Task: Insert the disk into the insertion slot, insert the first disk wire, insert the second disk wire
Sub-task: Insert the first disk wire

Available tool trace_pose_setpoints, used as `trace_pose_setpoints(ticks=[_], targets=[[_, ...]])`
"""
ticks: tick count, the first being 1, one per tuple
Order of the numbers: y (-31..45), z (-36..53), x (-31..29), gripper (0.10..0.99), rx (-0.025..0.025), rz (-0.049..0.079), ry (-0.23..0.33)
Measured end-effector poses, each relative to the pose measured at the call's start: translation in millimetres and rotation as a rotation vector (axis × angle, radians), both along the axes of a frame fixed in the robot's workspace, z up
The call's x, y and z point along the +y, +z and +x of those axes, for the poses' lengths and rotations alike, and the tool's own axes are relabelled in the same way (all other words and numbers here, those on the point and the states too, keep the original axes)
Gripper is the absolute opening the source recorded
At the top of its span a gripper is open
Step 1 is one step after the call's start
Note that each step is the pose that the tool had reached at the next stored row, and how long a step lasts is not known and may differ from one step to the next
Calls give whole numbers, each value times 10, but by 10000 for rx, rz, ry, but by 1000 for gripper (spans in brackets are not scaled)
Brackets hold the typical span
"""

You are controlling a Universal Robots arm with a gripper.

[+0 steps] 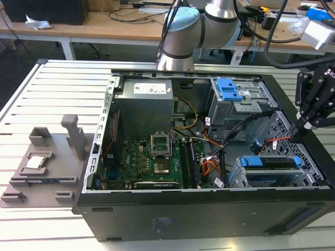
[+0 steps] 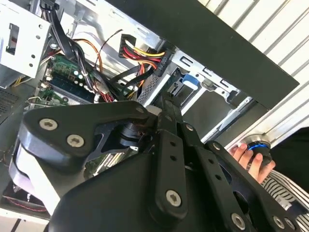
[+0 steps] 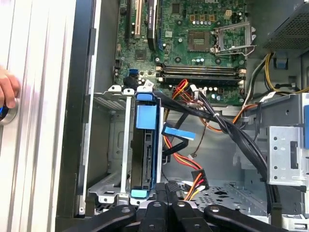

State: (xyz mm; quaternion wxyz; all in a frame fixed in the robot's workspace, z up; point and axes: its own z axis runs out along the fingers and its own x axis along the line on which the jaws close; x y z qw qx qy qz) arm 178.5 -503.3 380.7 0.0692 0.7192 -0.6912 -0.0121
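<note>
Claw (image 3: 166, 193) near disk (image 3: 145, 157) inside insertion slot (image 3: 126, 145)

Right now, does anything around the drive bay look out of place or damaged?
A person's hand rests on a blue-lit button on the table beside the computer case. Inside, the disk sits straight in the insertion slot; loose wires cross beside it, nothing looks damaged.
</note>
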Motion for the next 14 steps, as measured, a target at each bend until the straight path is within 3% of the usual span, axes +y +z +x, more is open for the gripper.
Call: trace_pose_setpoints(ticks=[1,2,4,6,9,10,14], targets=[[0,1,0,235,0,0,0],[0,2,0,235,0,0,0],[0,4,0,361,0,0,0],[0,4,4,361,-1,0,1],[0,5,70,361,0,-1,3],[0,6,122,361,0,-1,5],[-1,25,181,361,0,-1,43]])
